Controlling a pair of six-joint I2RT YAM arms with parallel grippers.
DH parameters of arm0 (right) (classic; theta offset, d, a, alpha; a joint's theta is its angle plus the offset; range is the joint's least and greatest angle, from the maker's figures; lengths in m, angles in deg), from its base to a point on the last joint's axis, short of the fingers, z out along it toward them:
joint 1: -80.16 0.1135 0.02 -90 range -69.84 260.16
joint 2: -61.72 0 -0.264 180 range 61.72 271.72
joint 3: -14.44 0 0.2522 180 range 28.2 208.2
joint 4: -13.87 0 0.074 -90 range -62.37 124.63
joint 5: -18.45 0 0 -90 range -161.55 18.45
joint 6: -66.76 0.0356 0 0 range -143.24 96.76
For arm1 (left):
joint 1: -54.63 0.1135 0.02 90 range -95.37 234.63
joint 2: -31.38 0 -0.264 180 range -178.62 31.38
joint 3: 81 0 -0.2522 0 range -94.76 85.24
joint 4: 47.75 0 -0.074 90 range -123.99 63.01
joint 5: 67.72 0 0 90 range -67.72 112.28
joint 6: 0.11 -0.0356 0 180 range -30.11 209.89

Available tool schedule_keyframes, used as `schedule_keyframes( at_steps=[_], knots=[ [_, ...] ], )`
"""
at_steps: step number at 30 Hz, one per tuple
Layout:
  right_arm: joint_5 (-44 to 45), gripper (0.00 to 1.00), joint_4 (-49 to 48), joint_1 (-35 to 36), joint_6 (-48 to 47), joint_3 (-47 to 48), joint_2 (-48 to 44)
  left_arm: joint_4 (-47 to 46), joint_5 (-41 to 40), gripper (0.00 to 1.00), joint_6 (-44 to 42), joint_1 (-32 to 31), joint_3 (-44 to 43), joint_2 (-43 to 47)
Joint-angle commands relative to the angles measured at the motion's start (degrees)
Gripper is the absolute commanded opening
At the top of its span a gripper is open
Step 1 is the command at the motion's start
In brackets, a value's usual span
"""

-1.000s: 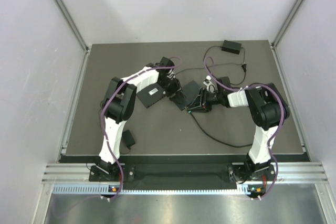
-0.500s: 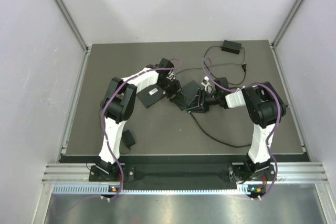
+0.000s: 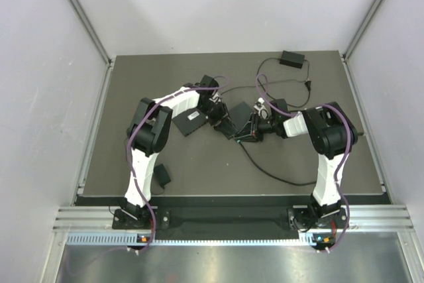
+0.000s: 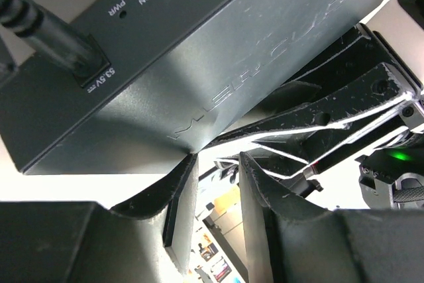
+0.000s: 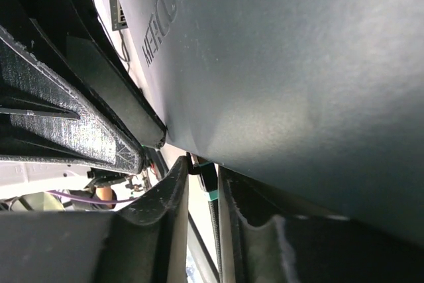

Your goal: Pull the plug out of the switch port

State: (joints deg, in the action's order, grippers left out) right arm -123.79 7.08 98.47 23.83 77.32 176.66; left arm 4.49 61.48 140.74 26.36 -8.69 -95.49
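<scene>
The dark table [image 3: 119,130] fills most of the top view, and the two arms meet near its middle. There lies the switch [image 3: 240,117], a flat dark grey box turned at an angle, between the two tools.

The left gripper [image 3: 219,117] is at the switch's left edge. In the left wrist view its fingers [image 4: 180,207] stand a narrow gap apart with only background between them. One lower corner of the switch touches the tip of the left-hand finger.

The right gripper [image 3: 252,128] is at the lower right edge of the switch. In the right wrist view its fingers [image 5: 169,213] are almost together. The plug [image 5: 207,177], small and dark with a teal tab, sits between their tips right under the edge of the switch, so they seem to pinch it. The port itself is hidden behind the housing.

A thin black cable [image 3: 278,177] runs from there toward the lower right of the table. A thicker power lead [image 4: 43,21] is in the socket marked 53.5V, at the upper left of the left wrist view.

To the left of the switch lies a black box [image 3: 191,121], and a power adapter [image 3: 292,59] lies at the upper right.
</scene>
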Motion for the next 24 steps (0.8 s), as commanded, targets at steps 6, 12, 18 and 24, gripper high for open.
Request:
schedule_keyframes(
  at_steps=[6,12,18,24],
  knots=[
    [7.0,0.00,13.2,1.1,-3.1,2.4,0.9,-0.1,-4.5,0.37,-1.6,0.1,2.3,0.4],
    [17.3,0.00,37.9,1.1,-8.7,10.4,0.9,0.8,-5.0,0.37,-1.8,0.0,2.1,-0.2],
    [20.4,0.00,42.5,2.3,-10.6,12.2,2.0,1.8,-5.5,0.37,-2.3,0.1,1.4,-1.7],
    [23.0,0.00,39.1,3.9,-20.2,10.5,-1.6,2.4,-5.3,0.37,-2.8,0.1,0.8,-2.9]
  ],
)
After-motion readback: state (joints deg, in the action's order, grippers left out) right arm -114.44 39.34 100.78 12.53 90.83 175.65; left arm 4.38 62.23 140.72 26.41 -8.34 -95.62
